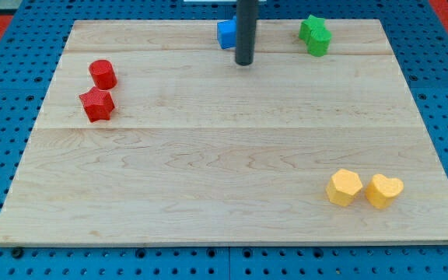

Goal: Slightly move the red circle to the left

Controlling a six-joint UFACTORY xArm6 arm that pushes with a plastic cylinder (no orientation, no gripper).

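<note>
The red circle is a short red cylinder near the view's left edge of the wooden board. A red star sits just below it, nearly touching. My tip is at the view's top centre, far to the right of the red circle. It stands just right of and below a blue block, whose shape the rod partly hides.
Two green blocks sit together at the view's top right. A yellow hexagon-like block and a yellow heart sit side by side at the bottom right. Blue pegboard surrounds the board.
</note>
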